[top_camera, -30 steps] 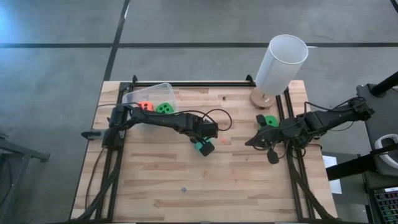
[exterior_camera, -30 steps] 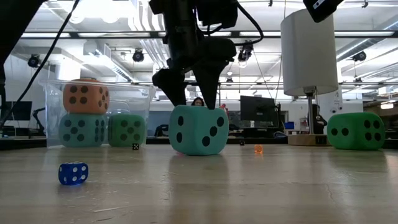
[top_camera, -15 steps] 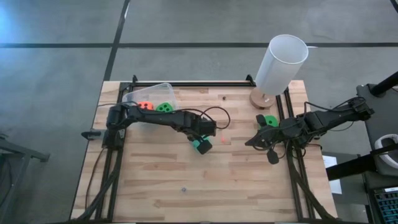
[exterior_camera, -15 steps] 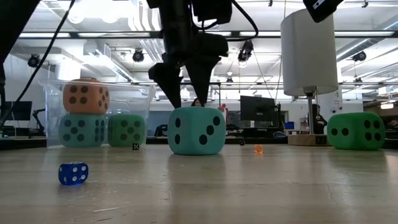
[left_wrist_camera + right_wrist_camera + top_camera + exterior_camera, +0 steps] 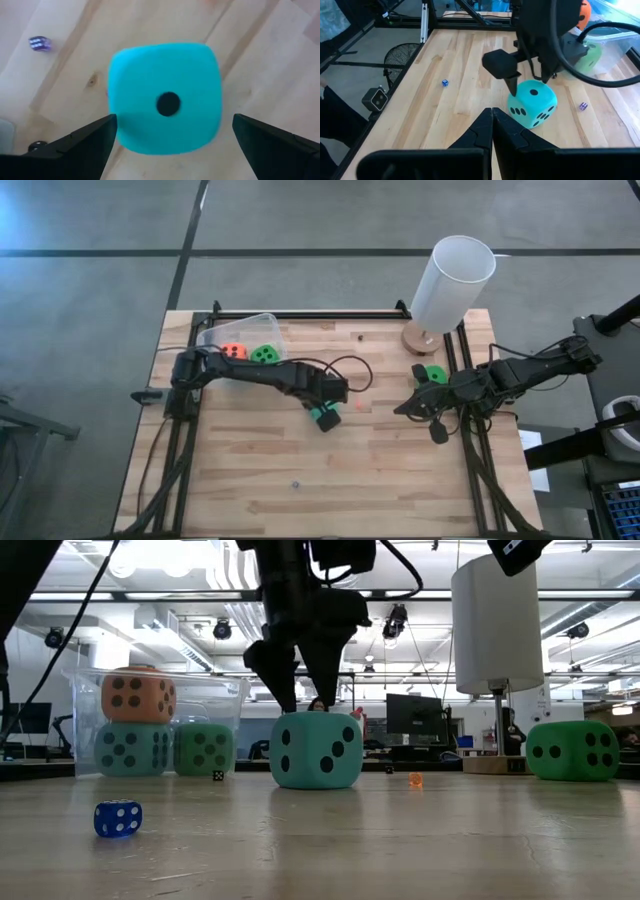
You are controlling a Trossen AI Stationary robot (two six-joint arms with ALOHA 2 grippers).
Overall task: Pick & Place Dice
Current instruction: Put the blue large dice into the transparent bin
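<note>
A teal die (image 5: 318, 750) rests flat on its bottom face at the table's middle (image 5: 321, 419), one pip up (image 5: 165, 100). My left gripper (image 5: 307, 705) points down over it, open, its fingertips just above the die's top and spread about as wide as the die (image 5: 173, 120). My right gripper (image 5: 402, 408) hangs shut above the table's right side (image 5: 492, 112). A green die (image 5: 433, 373) sits on the table behind it. In the clear tub (image 5: 240, 340) an orange die (image 5: 138, 695) sits on a teal die (image 5: 132, 748), with a green die (image 5: 204, 749) beside them.
A tall white cylinder (image 5: 452, 285) on a wooden foot stands at the far right. Tiny dice lie about: a blue one (image 5: 118, 819) near the front, a purple one (image 5: 40, 44) close to the teal die, an orange one (image 5: 415, 780). Black rails edge the table's left and right sides.
The teal die, tilted under the left gripper's fingers a second ago, now lies level on the table. The left gripper stays open over it.
</note>
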